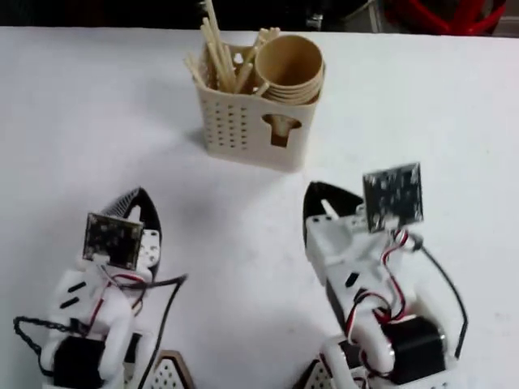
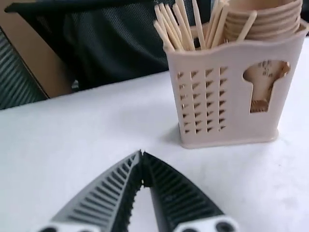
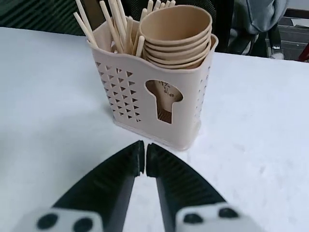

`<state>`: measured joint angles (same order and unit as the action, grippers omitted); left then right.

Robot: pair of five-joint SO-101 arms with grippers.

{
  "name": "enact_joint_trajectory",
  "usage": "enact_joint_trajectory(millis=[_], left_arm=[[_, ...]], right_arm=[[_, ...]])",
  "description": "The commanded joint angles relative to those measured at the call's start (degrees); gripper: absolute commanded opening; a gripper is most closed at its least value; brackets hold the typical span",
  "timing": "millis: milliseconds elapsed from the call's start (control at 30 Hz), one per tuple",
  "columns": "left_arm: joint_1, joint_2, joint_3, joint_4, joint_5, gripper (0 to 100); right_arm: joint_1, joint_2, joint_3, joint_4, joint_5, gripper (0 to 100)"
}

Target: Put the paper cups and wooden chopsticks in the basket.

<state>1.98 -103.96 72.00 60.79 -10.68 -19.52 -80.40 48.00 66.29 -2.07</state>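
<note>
The basket (image 1: pixel 235 134) looks fully loaded; left tool (image 1: pixel 138 194) and right tool (image 1: pixel 320 194) are both pressed together and empty.
In the high view the basket stands at upper centre of the tabletop (image 1: pixel 81 121), with the paper cups (image 1: pixel 289 65) nested in its right half and the wooden chopsticks (image 1: pixel 217 49) upright in its left. Both tools sit low in the frame, well apart from it. Nothing seems left to gather, so the sound move is probably to hold the arms back and avoid nudging the basket.

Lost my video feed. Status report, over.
Left pincer shut, empty. Right pincer shut, empty. Stacked tan paper cups and pale wooden chopsticks standing in beige perforated plastic basket. No obstruction seen.
</note>
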Motion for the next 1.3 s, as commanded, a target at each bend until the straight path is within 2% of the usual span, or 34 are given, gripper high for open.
enact_joint_trajectory(millis=[0, 200, 467, 633, 800, 1033, 1267], left_arm=[[0.9, -0.4, 3.2, -1.5, -0.4, 2], [0.7, -0.4, 9.8, -1.5, -0.4, 2], [1.0, -0.4, 18.1, -2.1, -0.8, 2], [0.6, -0.1, 25.1, -8.3, -0.8, 2], [0.7, -0.2, 25.0, -8.0, -0.8, 2], [0.7, -0.2, 25.0, -1.5, -0.5, 2], [0.7, -0.2, 25.0, 4.0, -0.4, 2]], right_arm=[[0.8, -9.1, 9.4, -3.5, 0.0, 1.7], [0.8, -23.3, 22.5, -3.6, 0.0, 1.7], [7.5, -22.5, 30.2, -3.7, 0.2, 1.9], [7.7, -22.8, 37.1, -3.7, 4.5, 1.9], [7.9, -22.8, 41.5, -3.7, 4.8, 2.0], [7.8, -22.8, 48.6, -3.7, 4.8, 1.9], [8.0, -22.8, 48.9, -1.6, 4.8, 1.9]])
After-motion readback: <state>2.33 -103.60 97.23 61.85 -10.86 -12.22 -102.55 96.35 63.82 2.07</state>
